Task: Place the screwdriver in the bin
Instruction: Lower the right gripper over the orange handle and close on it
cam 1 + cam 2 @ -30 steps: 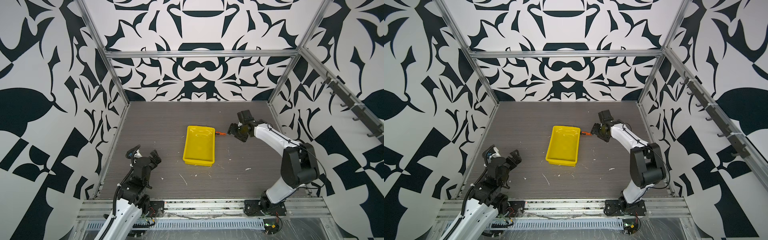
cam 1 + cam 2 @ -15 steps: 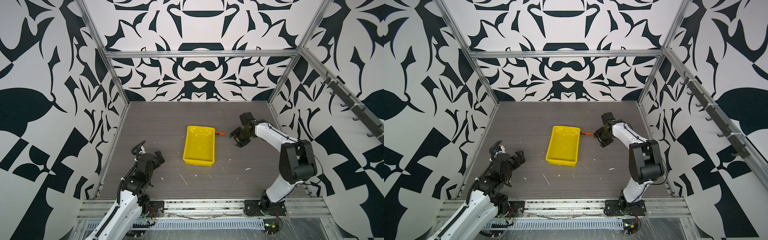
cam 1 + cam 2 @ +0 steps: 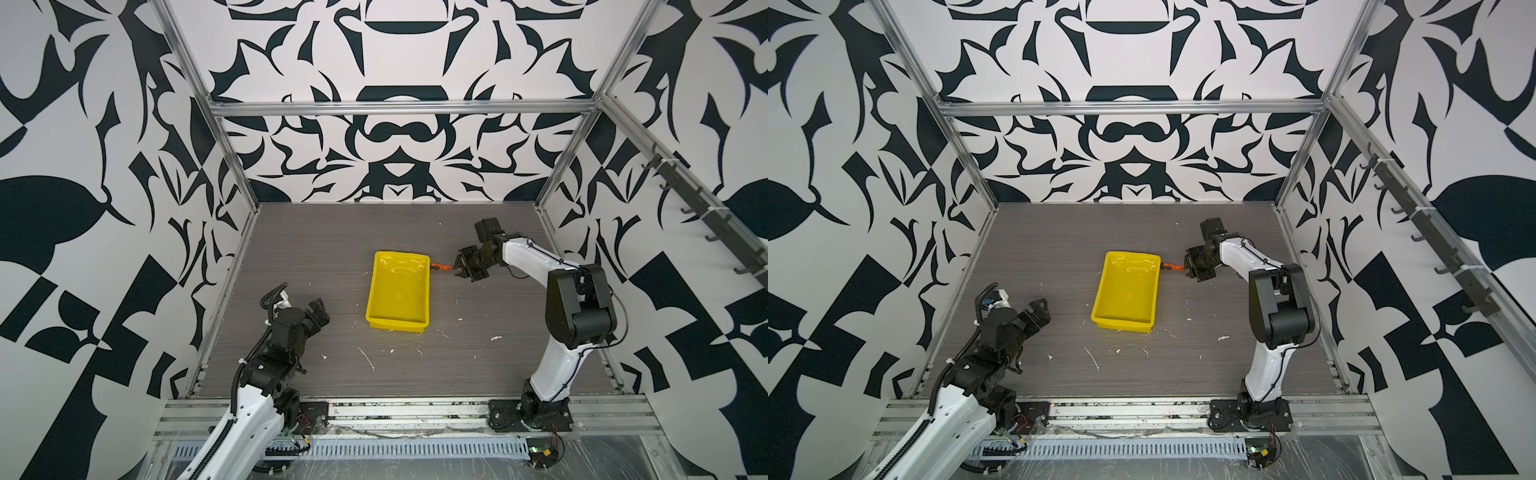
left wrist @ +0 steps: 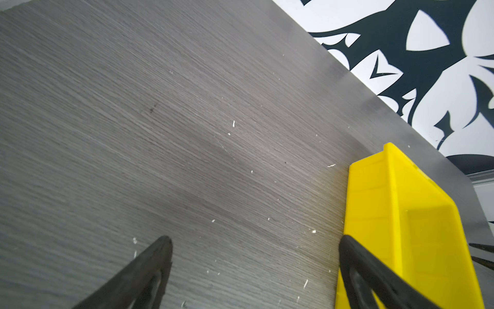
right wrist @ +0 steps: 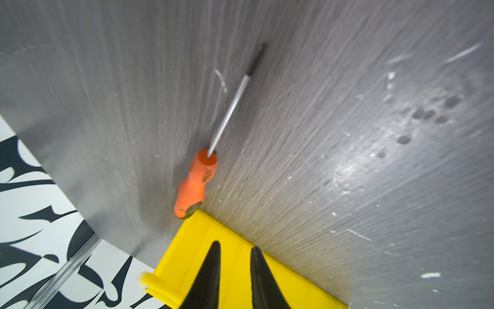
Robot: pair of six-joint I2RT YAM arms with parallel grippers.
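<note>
Small orange-handled screwdriver [image 5: 196, 184] lies outside the shallow yellow plastic bin [image 3: 398, 295]!
It's flat on the grey wood-grain tabletop [image 3: 316, 249], handle butt against the bin's corner; the right gripper [image 5: 235, 244] sits just by it, jaws narrow and empty, while the left gripper [image 4: 254, 246] gapes wide, holding nothing.

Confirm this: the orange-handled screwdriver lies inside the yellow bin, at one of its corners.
Wrong on one point. The screwdriver lies outside the bin, on the table, at one of its corners. The right wrist view shows the handle end just beyond the bin's corner, shaft pointing away.
</note>
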